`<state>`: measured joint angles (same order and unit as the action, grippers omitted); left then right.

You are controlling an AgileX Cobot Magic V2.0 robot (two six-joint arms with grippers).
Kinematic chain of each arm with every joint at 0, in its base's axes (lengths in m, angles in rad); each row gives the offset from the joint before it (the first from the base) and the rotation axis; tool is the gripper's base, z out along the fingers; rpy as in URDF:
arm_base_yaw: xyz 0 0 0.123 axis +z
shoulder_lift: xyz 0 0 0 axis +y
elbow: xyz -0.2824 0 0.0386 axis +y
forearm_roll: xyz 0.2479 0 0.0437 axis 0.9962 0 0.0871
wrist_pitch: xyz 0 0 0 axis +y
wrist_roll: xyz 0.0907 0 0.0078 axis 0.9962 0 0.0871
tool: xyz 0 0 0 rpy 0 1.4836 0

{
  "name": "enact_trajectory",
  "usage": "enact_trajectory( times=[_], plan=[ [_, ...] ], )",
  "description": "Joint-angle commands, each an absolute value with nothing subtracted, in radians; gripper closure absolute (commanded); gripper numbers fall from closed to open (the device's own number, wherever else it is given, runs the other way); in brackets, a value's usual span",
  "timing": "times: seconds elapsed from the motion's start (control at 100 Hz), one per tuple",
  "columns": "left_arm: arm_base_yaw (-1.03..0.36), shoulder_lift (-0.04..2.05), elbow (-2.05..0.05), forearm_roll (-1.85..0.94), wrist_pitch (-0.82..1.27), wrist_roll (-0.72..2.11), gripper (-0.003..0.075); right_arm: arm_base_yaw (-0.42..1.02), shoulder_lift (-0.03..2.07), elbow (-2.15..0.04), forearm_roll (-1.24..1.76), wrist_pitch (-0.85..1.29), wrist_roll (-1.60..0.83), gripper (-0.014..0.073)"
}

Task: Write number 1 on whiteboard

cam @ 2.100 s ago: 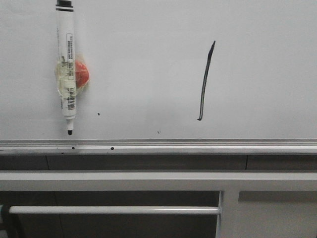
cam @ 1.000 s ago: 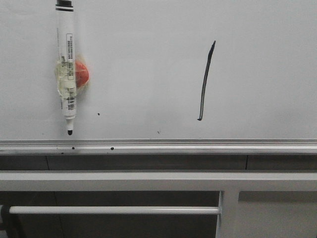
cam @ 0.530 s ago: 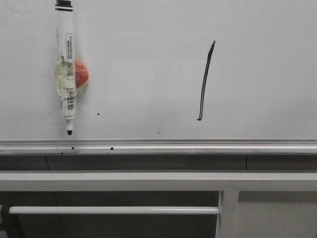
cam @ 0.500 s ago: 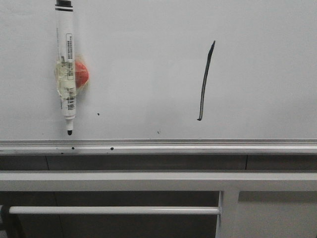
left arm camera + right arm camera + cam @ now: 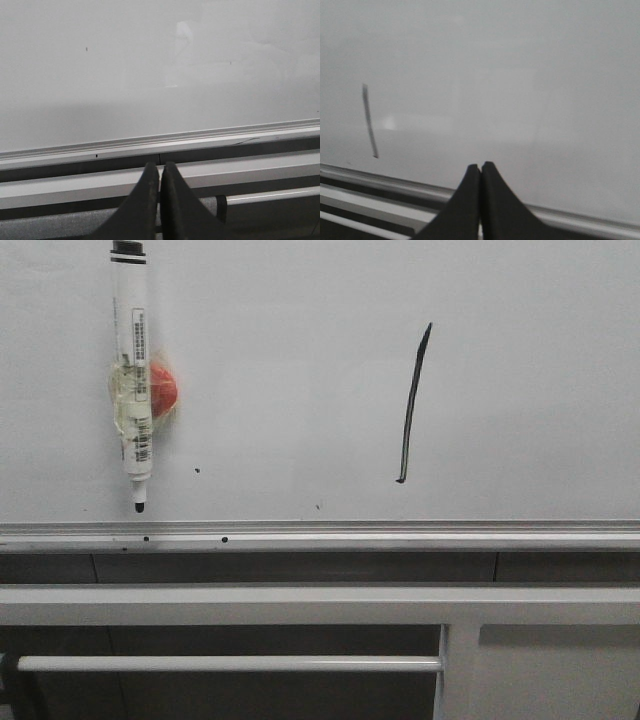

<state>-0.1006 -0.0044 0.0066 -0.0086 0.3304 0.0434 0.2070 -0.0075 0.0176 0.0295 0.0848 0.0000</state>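
Observation:
The whiteboard (image 5: 300, 360) fills the upper part of the front view, with a silver rail (image 5: 320, 533) along its lower edge. On it stands the number 1 (image 5: 412, 405), a thin black slanted stroke with a small hook at its bottom; the right wrist view also shows the number 1 (image 5: 369, 121), blurred. No arm appears in the front view. My left gripper (image 5: 160, 167) is shut and empty, below the whiteboard (image 5: 150, 70). My right gripper (image 5: 480, 167) is shut and empty, in front of the whiteboard (image 5: 520, 75), apart from the stroke.
A white marker (image 5: 132, 370) with a black tip hangs tip-down at the board's upper left, taped to a red-orange magnet (image 5: 163, 388). A few black specks (image 5: 197, 470) dot the board. Below the rail runs a grey-white metal frame (image 5: 320, 602) with a horizontal bar (image 5: 230, 664).

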Motion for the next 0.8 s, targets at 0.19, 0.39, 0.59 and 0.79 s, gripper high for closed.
enact_trajectory(
  times=[0.19,0.39,0.59,0.79],
  plan=[
    [-0.102,-0.028,0.013,-0.02,0.258,0.041,0.0741,0.004,-0.026,0.04,0.033,0.287,-0.008,0.0657],
    [-0.102,-0.028,0.013,-0.02,0.258,0.041,0.0741,-0.073,-0.026,0.04,0.033,0.294,0.055,0.0657],
    [-0.102,-0.028,0.013,-0.02,0.258,0.041,0.0741,-0.08,-0.026,0.04,0.016,0.32,0.066,0.0657],
    [-0.102,-0.028,0.013,-0.02,0.258,0.041,0.0741,-0.091,-0.026,0.04,-0.02,0.319,0.072,0.0657]
  ],
)
